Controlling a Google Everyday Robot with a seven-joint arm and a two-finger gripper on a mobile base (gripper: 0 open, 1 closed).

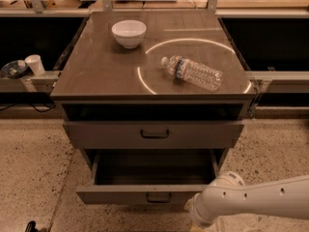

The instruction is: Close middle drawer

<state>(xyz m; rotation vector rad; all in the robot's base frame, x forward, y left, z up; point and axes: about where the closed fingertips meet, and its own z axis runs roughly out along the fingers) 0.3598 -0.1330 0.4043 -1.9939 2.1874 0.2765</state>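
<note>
Cabinet [154, 134] is done in grey-brown all over, its top [106, 66] a glossier brown marked with a pale ring of light. On the cabinet, a white bowl [129, 33] and a clear bottle [195, 74] with a bluish label can be seen. The middle drawer [145, 193] is matched in grey-brown, shut, with a dark handle. Floor [29, 168] around the cabinet is speckled beige. The gripper [194, 215], at the cabinet's lower right front, is carried on a white arm [260, 199] dotted with tiny dark holes.
</note>
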